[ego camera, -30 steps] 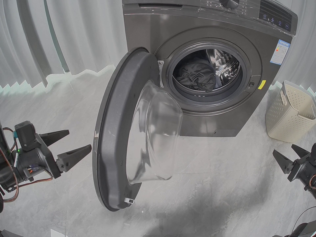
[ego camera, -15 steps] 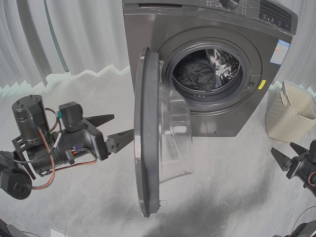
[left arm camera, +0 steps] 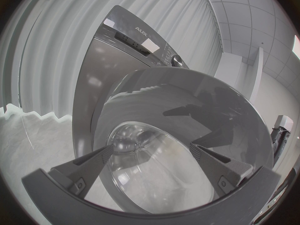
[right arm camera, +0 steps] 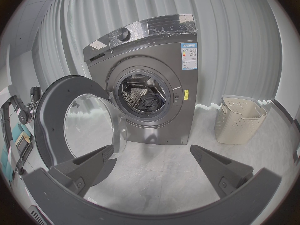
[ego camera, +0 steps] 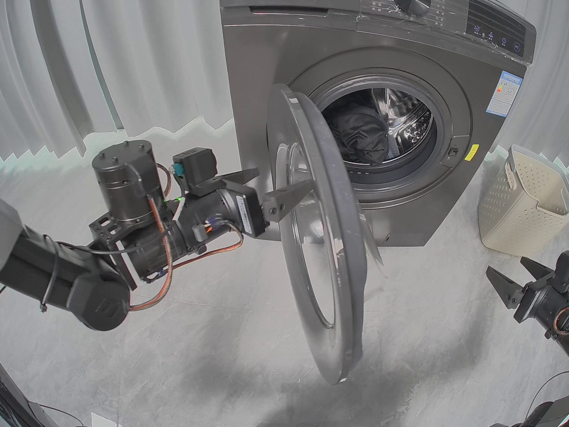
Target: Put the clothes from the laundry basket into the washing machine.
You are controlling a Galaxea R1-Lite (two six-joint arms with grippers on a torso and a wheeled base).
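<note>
My left gripper [ego camera: 284, 180], fingers spread wide, touches the door [ego camera: 332, 238] of the washing machine [ego camera: 379, 42]. The clothes [ego camera: 361, 134] lie inside the machine. I think I am shutting it; next, push until it clicks

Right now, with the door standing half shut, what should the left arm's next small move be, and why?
Probably push the door the rest of the way toward the washing machine opening until it latches. The left gripper is open, with one fingertip seemingly against the door's outer face, and dark clothes already lie well inside the drum, apparently clear of the rim.
</note>
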